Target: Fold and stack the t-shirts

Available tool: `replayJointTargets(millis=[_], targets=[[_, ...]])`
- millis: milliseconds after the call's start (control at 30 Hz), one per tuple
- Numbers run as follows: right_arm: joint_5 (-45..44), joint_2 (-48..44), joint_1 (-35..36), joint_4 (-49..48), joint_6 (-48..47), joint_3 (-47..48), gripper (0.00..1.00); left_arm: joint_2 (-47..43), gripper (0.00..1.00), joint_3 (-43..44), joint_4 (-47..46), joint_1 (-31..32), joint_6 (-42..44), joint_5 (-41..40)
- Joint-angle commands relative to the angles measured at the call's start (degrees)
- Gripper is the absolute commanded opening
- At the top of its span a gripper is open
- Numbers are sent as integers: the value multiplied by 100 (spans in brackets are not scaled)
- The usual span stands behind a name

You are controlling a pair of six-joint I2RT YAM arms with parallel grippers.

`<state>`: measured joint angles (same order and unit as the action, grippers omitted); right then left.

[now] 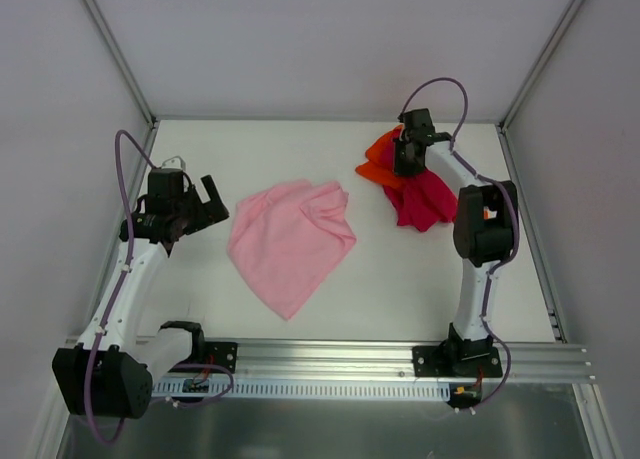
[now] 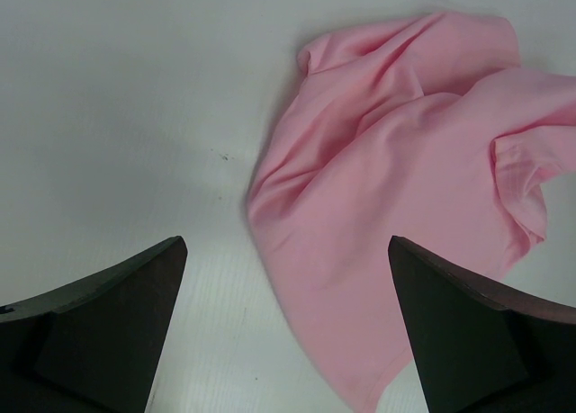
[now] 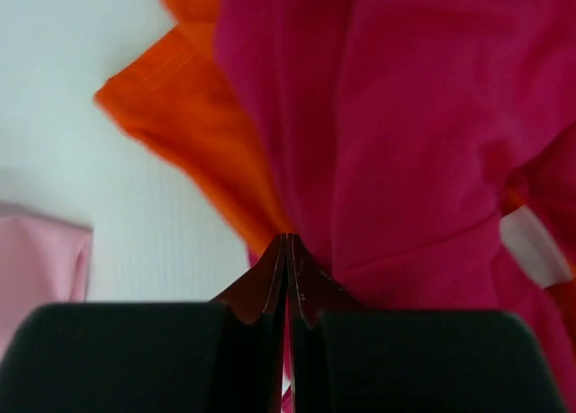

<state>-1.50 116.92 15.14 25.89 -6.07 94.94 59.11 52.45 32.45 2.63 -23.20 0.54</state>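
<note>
My right gripper (image 3: 286, 242) has its fingers pressed together at the far right of the table (image 1: 390, 279). The tips sit right where the magenta-red t-shirt (image 3: 405, 116) overlaps the bright orange t-shirt (image 3: 193, 125). They may be pinching a fold of cloth, but I cannot tell. Those two shirts lie bunched in one heap. My left gripper (image 2: 286, 246) hovers with its fingers wide apart, just left of the crumpled light pink t-shirt (image 2: 405, 188) lying near the table's middle.

Pink t-shirt (image 1: 290, 241) crumpled mid-table; magenta t-shirt (image 1: 425, 204) bunched, overlapping orange t-shirt (image 1: 375, 165), far right.
</note>
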Motion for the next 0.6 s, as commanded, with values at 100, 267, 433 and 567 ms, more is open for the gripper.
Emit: replayJointTargets(millis=[100, 267, 433, 567], targets=[[361, 515, -371, 188, -17, 886, 5, -40, 99, 389, 165, 18, -44, -256], [352, 989, -590, 328, -53, 1245, 5, 91, 99, 573, 288, 18, -9, -291], [255, 1271, -1265, 741, 149, 1966, 6, 215, 99, 705, 359, 18, 0, -221], [203, 1342, -1671, 1181, 123, 2433, 6, 215, 99, 767, 359, 18, -9, -264]])
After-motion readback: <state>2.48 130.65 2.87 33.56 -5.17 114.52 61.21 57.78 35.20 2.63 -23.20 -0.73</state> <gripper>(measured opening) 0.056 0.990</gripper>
